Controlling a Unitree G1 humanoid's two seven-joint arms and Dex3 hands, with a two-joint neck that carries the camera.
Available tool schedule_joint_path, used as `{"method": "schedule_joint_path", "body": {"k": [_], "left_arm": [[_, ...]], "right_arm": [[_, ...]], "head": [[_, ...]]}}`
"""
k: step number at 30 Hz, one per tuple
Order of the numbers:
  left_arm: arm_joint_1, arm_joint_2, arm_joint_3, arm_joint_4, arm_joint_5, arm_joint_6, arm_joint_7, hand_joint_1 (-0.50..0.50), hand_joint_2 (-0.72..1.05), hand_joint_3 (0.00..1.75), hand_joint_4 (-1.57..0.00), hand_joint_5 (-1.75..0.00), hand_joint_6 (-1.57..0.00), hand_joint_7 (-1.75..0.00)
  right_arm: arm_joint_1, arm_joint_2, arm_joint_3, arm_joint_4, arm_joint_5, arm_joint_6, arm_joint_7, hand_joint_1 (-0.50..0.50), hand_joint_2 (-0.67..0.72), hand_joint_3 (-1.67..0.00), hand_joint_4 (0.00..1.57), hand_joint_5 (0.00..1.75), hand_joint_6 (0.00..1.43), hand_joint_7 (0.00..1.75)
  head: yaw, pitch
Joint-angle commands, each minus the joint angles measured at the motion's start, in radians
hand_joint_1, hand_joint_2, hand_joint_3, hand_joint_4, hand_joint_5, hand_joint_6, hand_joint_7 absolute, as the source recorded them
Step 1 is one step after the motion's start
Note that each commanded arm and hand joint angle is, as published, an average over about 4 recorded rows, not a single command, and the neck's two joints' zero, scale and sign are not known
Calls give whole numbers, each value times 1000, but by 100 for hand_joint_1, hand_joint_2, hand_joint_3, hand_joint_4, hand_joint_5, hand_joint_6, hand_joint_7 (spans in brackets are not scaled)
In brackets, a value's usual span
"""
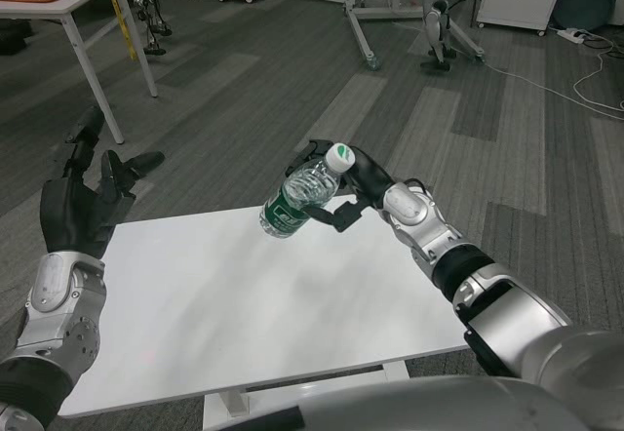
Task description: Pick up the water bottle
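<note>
Head view. The right hand (353, 189) holds a clear plastic water bottle with a green label and white cap (300, 197) above the far edge of the white rectangular table (244, 304). Fingers wrap the bottle near its neck and upper body. The bottle is tilted, cap up and to the right, base down to the left; it looks lifted clear of the tabletop, with a soft shadow on the surface nearer the robot. The silver right forearm (487, 294) reaches in from the near right.

The left hand (83, 197) is raised past the table's left edge, fingers spread wide, holding nothing.

Grey striped carpet (468, 138) lies beyond. Far left stands a second white table (73, 7) with a red-orange object on it. A metal frame on casters (366, 21) sits far centre; white cables (585, 80) trail at far right.
</note>
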Motion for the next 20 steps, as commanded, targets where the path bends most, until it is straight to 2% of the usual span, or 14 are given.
{"method": "schedule_joint_path", "body": {"k": [1,4,8,20], "left_arm": [[7,5,7,-4,1,-2,2,-46,105,79,-71,-72,-26,-21],[7,5,7,-4,1,-2,2,-46,105,79,-71,-72,-26,-21],[6,4,10,-4,1,-2,2,-47,105,79,-71,-72,-26,-21],[5,5,11,-4,1,-2,2,-46,105,79,-71,-72,-26,-21]], "right_arm": [[-4,-7,-19,-27,14,-2,-1,-46,-48,-127,140,126,111,161],[-4,-7,-19,-27,14,-2,-1,-46,-48,-127,140,131,111,161],[-4,-7,-20,-27,15,-2,-1,-46,-48,-127,140,126,111,161],[-4,-7,-22,-25,16,-2,-1,-46,-48,-127,140,126,111,161]], "head": [[-1,0],[-1,1],[-1,1],[0,1]]}}
